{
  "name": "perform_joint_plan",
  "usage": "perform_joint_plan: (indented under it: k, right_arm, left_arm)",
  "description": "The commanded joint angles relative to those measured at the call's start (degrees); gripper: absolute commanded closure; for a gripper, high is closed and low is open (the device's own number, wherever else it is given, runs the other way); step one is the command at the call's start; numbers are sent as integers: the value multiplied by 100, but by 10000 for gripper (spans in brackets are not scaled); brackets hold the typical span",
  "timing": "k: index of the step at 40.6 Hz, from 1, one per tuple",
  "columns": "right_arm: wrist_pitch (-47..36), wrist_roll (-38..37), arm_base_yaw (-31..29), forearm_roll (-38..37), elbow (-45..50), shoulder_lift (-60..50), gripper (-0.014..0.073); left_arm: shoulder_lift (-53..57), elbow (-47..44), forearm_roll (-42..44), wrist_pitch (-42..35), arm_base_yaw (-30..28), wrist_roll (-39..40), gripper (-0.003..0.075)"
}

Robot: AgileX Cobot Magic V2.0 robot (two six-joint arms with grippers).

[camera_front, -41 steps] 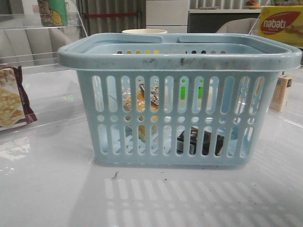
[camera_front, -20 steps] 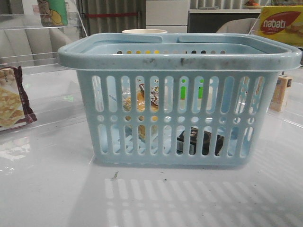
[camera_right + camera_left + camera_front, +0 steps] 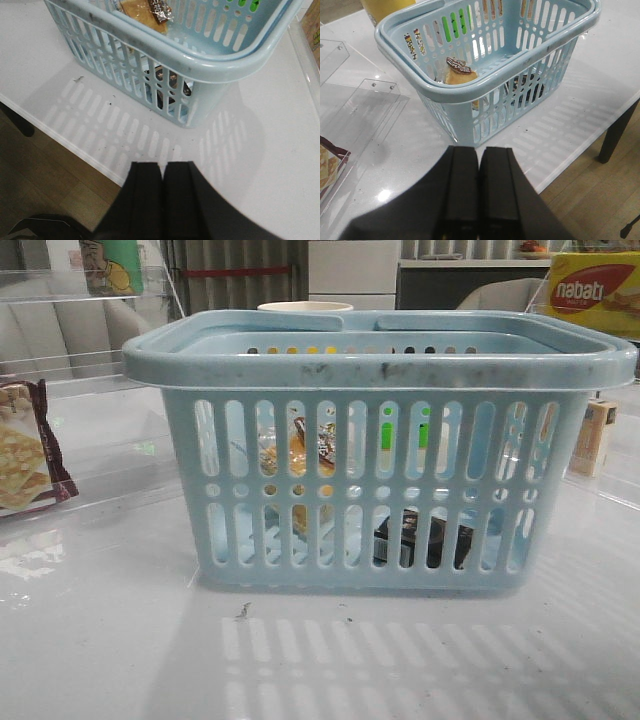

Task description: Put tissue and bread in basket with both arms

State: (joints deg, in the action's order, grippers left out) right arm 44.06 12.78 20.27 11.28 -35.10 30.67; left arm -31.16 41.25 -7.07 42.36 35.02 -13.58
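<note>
Light-blue slotted basket [image 3: 380,370] upright, wrapped bread [image 3: 300,455] and black tissue [image 3: 420,542] inside

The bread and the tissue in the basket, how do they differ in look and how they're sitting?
The bread is golden-brown in crinkly clear wrap; the tissue is a dark, low pack. Seen from the front, the bread rises to the upper row of slots, while the tissue lies flat at the bottom. The bread is toward the robot's left, the tissue toward its right. Both are inside the basket, and neither is gripped.

Left black gripper [image 3: 479,192] closed, empty, above white table [image 3: 580,100]; light-blue slotted plastic basket [image 3: 485,87] holds wrapped golden-brown bread [image 3: 458,72] and small black tissue pack [image 3: 525,89].
</note>
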Motion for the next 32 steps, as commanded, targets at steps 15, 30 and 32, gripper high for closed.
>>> perform_joint_plan:
  k: [15, 30, 32]
  right_arm:
    - [-363, 28, -8, 29, -164, 9, 537]
    - [-363, 28, -8, 29, -164, 9, 537]
    - [-363, 28, -8, 29, -164, 9, 537]
  left_arm:
    - [144, 77, -104, -493, -37, 36, 630]
    - [2094, -1353, -107, -1202, -2375, 36, 629]
    - [2359, -1664, -107, -1366, -2673, 36, 629]
